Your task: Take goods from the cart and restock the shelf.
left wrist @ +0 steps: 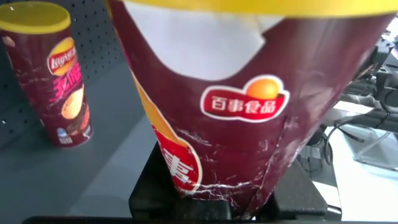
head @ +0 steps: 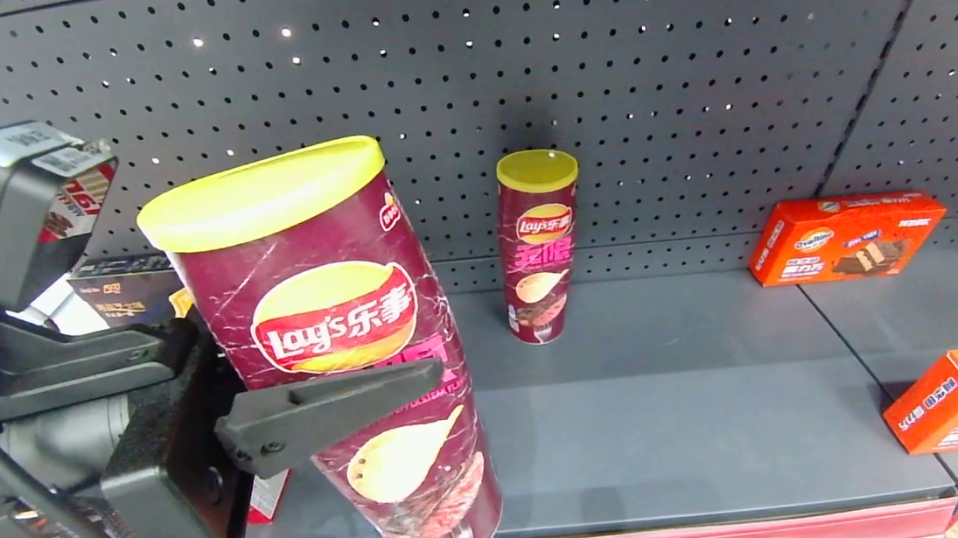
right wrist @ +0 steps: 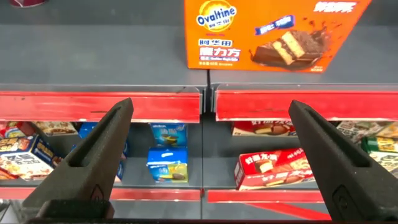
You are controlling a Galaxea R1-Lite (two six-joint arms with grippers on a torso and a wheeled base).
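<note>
Left claw (head: 349, 378) is clamped mid-body on the chips can (head: 302, 260), held tilted over the shelf (head: 679, 425) front, left side. Can is likely light, thin-walled, slick and crushable, so grip mid-body, gently. Second chips can (head: 540, 245) stands upright near the back panel. Right claw (right wrist: 211, 107) is wide apart, holding nothing, facing an orange box (right wrist: 267, 34).

The grey shelf (head: 679, 425) carries one upright chip can (head: 540, 245) and orange boxes (head: 845, 235).
</note>
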